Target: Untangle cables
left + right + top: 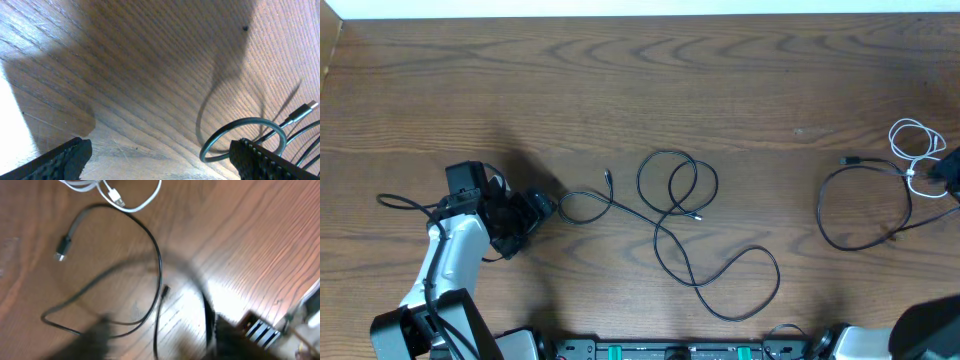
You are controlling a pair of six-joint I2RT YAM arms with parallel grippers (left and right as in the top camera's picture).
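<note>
A long black cable [665, 152] lies in loose loops across the middle of the table. Its small end loop [245, 120] and plug [305, 109] lie just ahead of my left gripper [165, 162], which is open and holds nothing. That gripper [542, 207] sits at the left and points right. At the right, a second black cable [820, 210] forms a wide loop beside a coiled white cable [912, 122]. My right gripper [948, 175] hangs over them. The right wrist view is blurred, with the gripper [160, 342] open and black cable [157, 265] running between its fingers, the white cable [145, 202] beyond.
The wooden table's far edge [620, 18] runs along the top of the overhead view. The arm bases [670, 350] line the near edge. A thicker black wire [395, 200] trails from my left arm at the far left.
</note>
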